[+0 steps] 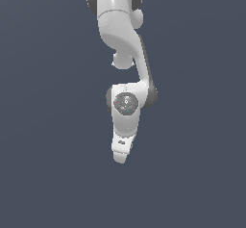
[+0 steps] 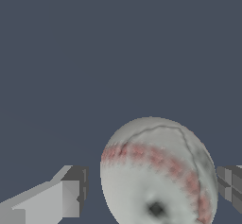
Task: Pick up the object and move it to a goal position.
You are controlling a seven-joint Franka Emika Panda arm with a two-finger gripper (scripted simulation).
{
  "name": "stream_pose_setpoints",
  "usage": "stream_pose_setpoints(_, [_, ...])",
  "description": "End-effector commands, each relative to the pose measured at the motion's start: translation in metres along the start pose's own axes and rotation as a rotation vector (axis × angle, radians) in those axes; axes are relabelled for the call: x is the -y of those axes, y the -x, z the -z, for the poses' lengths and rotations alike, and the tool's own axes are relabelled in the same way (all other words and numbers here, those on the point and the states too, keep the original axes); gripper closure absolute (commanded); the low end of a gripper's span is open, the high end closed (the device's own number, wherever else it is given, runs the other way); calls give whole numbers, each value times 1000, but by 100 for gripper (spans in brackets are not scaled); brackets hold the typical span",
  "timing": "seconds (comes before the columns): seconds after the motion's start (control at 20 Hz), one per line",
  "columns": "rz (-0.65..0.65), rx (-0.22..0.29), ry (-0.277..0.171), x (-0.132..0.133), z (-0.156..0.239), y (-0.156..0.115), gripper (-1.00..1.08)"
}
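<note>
In the wrist view the off-white ball [image 2: 158, 171] with reddish seam lines sits between the two fingers of my gripper [image 2: 151, 187]. One finger [image 2: 71, 197] stands a small gap away from the ball. The other finger [image 2: 230, 184] is right at the ball's edge. The jaws are spread about as wide as the ball. In the exterior view the arm points down with the gripper [image 1: 121, 158] at its low end, and the ball is hidden behind the hand.
A plain dark grey-blue surface [image 1: 48, 174] fills both views. No other object shows.
</note>
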State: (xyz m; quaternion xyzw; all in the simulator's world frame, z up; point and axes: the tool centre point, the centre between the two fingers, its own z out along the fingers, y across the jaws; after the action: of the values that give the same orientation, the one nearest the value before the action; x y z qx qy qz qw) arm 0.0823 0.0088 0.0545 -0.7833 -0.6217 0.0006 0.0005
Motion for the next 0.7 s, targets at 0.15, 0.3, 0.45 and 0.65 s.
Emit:
stream_pose_setpoints(0.15, [0,0,2,-2,-7,0,-92])
stream_pose_setpoints(0.3, [0,0,2,-2,-7,0,108])
stream_pose_setpoints(0.45, [0,0,2,-2,-7,0,108])
stream_pose_setpoints(0.65, [0,0,2,-2,-7,0,108])
